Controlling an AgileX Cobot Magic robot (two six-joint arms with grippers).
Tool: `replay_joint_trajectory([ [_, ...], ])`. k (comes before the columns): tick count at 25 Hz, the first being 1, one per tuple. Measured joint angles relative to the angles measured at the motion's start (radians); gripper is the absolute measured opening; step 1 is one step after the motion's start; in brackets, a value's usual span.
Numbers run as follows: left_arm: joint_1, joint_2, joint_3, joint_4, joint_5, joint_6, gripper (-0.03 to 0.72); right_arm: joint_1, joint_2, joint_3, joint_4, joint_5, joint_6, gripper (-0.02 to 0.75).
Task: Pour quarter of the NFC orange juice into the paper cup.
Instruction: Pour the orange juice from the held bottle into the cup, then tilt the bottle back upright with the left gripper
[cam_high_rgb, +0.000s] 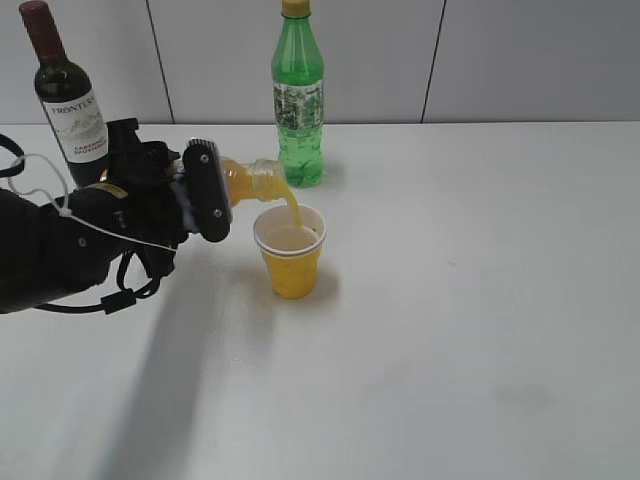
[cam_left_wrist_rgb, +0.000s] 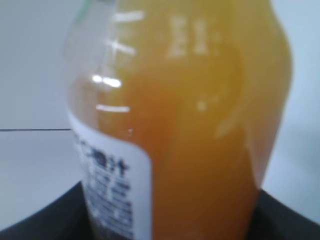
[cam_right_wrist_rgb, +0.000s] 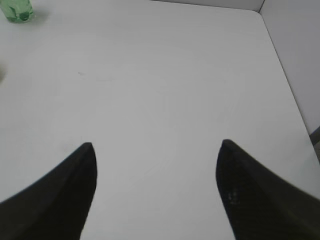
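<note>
My left gripper (cam_high_rgb: 205, 190) is shut on the NFC orange juice bottle (cam_high_rgb: 248, 180) and holds it tipped on its side, mouth to the right. A stream of juice runs from the mouth into the yellow paper cup (cam_high_rgb: 290, 262), which stands upright on the table just right of the gripper and holds some juice. In the left wrist view the bottle (cam_left_wrist_rgb: 200, 150) fills the frame, blurred, with its white label at the left. My right gripper (cam_right_wrist_rgb: 156, 150) is open and empty over bare table; it is out of the exterior view.
A tall green plastic bottle (cam_high_rgb: 297, 100) stands behind the cup; its base shows in the right wrist view (cam_right_wrist_rgb: 17, 10). A dark wine bottle (cam_high_rgb: 68, 100) stands at the back left behind my left arm. The white table (cam_high_rgb: 480, 330) ends at a grey wall.
</note>
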Motion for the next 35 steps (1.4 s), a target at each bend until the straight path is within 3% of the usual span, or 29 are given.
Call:
replay_joint_trajectory([
  [30,0.0,0.0,0.0,0.01,-0.067,0.085,0.444,0.0,0.0,0.0,0.0,0.0,0.0,0.59],
  [33,0.0,0.0,0.0,0.012,-0.046,0.042,0.444,0.0,0.0,0.0,0.0,0.0,0.0,0.59],
  [35,0.0,0.0,0.0,0.018,-0.02,-0.059,0.444,0.0,0.0,0.0,0.0,0.0,0.0,0.59],
])
